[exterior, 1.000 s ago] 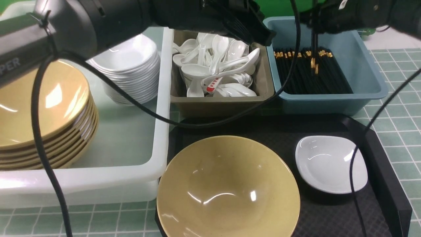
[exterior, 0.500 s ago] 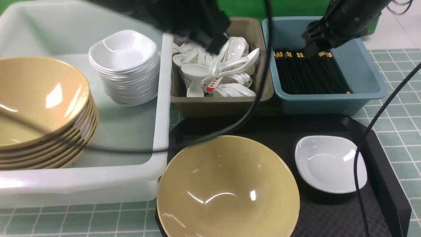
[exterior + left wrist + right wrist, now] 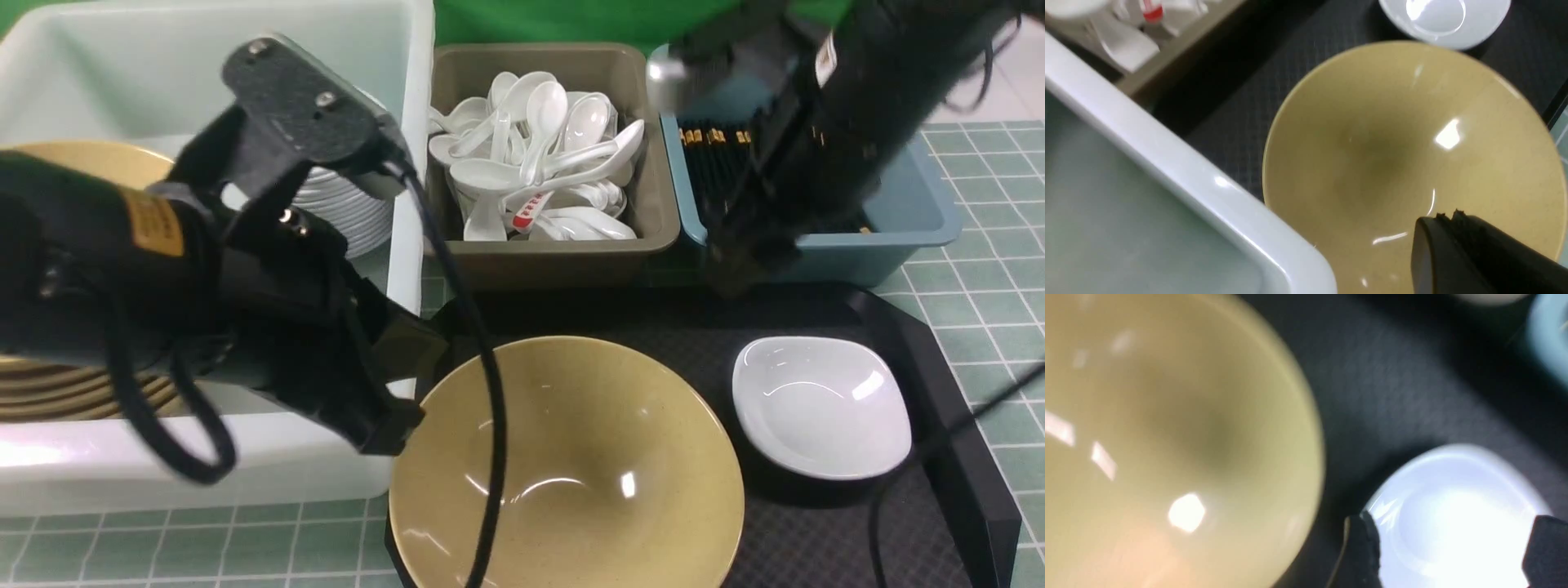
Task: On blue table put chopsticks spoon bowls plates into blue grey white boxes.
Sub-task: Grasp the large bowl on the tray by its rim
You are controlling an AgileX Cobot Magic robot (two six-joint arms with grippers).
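A large tan bowl [image 3: 567, 465] and a small white plate [image 3: 820, 408] sit on a black tray [image 3: 694, 327]. My left gripper [image 3: 390, 429] is shut and empty at the bowl's left rim; in the left wrist view its tips [image 3: 1447, 214] hang above the bowl [image 3: 1412, 155]. My right gripper [image 3: 739, 273], blurred, is at the front of the blue box [image 3: 906, 220], which holds the chopsticks [image 3: 718, 139]. In the right wrist view it [image 3: 1453, 535] stands open over the plate [image 3: 1453, 506], apart from it.
The white box [image 3: 204, 457] holds a stack of tan bowls [image 3: 73, 388] and a stack of white plates [image 3: 343, 212], partly hidden by my left arm. The grey box [image 3: 555, 253] is full of white spoons [image 3: 539, 163]. The blue table [image 3: 996, 269] shows at the right.
My right gripper let chopsticks go into the blue box, opened, and moved toward the plate on the tray. My left arm swung from over the spoon box to the tan bowl's left rim.
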